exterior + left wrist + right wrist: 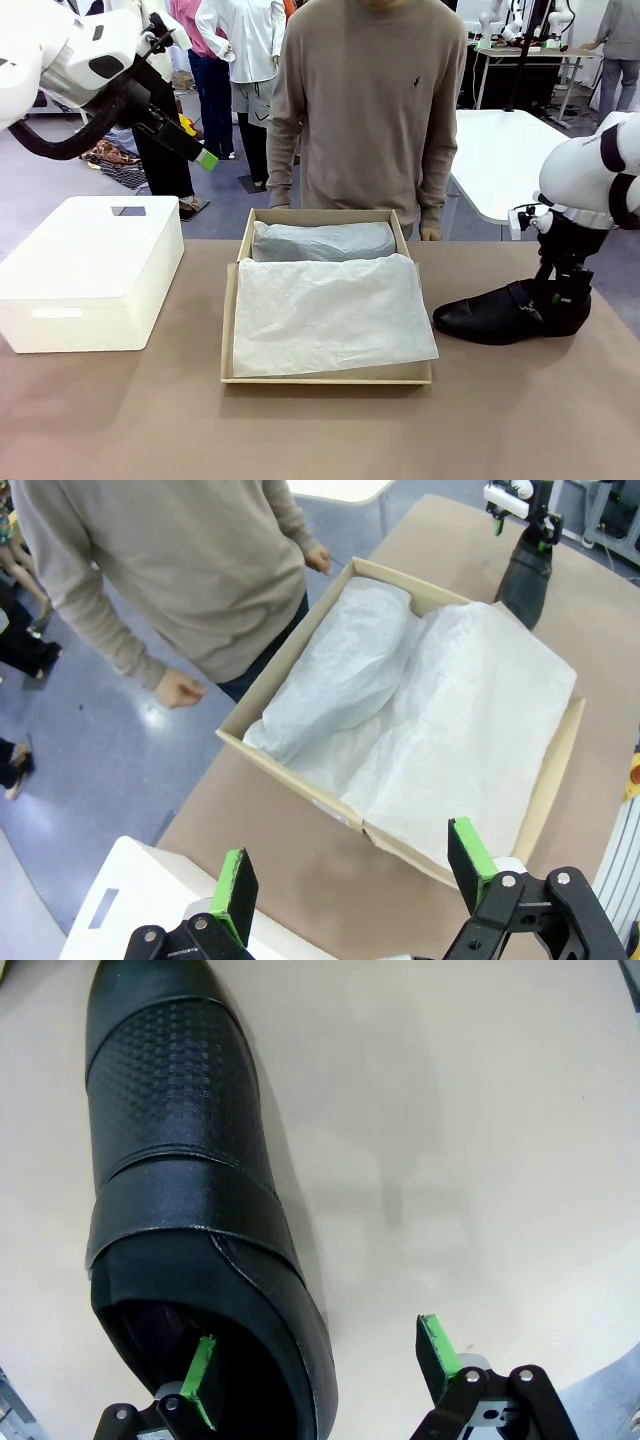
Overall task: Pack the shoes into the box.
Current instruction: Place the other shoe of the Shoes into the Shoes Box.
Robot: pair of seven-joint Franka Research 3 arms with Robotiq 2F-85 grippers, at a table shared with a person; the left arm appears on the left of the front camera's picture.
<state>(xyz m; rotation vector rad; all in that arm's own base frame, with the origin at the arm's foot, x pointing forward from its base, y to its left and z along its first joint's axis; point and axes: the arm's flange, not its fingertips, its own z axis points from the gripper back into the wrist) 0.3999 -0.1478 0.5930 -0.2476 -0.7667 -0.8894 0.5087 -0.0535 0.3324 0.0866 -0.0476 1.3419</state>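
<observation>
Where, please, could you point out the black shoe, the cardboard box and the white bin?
black shoe [485,318]: front view, on its toe upper.
cardboard box [320,215]: front view, on its far wall.
white bin [80,320]: front view, on its front wall.

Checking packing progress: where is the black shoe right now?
Front view: the black shoe lies on the table right of the box, heel at the right claw.

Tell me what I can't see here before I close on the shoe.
- Wrapped bundle at the far end of the box: tissue hides its contents, front and left wrist views.
- Floor of the box: covered by the loose tissue sheet.
- Shoe: toe tip and heel cut off by the right wrist view's edges.
- Right gripper, front view: fingertips lost against the black heel.
</observation>
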